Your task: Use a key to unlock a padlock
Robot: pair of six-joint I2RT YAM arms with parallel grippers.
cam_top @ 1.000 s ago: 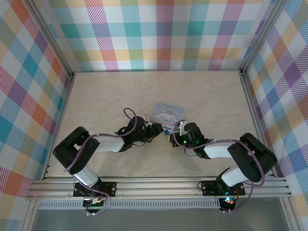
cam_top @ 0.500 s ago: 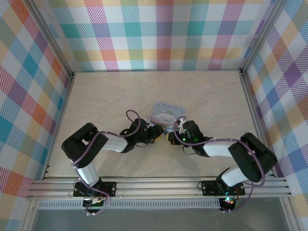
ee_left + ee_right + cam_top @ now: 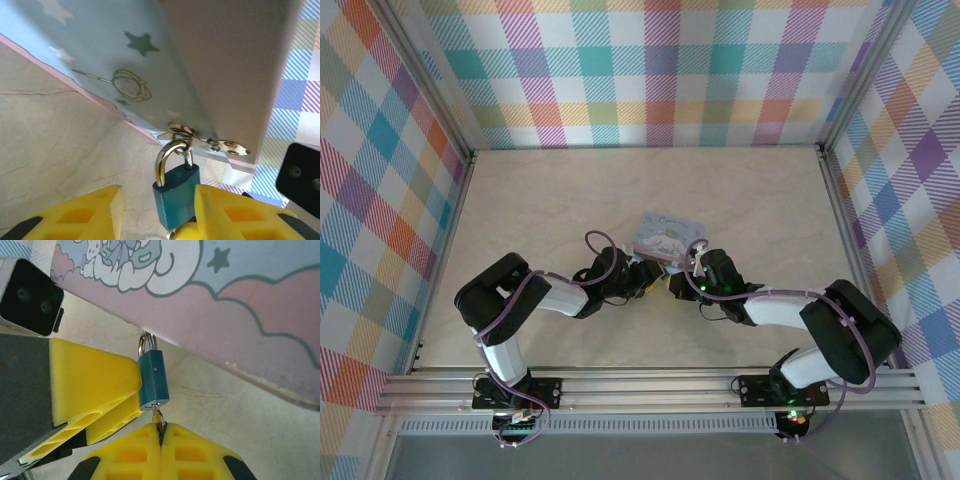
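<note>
The padlock (image 3: 176, 192), teal with a silvery shackle, hangs from the hasp (image 3: 182, 131) of a light-blue cartoon tin (image 3: 100, 50). My left gripper (image 3: 157, 200) is open around the lock body. Its right finger (image 3: 235, 210) touches the lock, while the left finger (image 3: 85, 210) stands clear with a gap. In the right wrist view the key (image 3: 160, 419) sticks into the bottom of the padlock (image 3: 153, 381), and my right gripper (image 3: 161, 427) is shut on the key's head. From above, the left gripper (image 3: 648, 277) and right gripper (image 3: 672, 284) meet at the tin's (image 3: 665, 235) near edge.
The tin lies mid-table on the pale marbled tabletop (image 3: 550, 200). Plaid walls (image 3: 650, 70) close in the back and both sides. An aluminium rail (image 3: 650, 385) runs along the near edge by the arm bases. Free tabletop lies left, right and behind the tin.
The left arm has reached further right toward the padlock and its jaws have narrowed around the lock body. The right gripper stays shut on the key.
</note>
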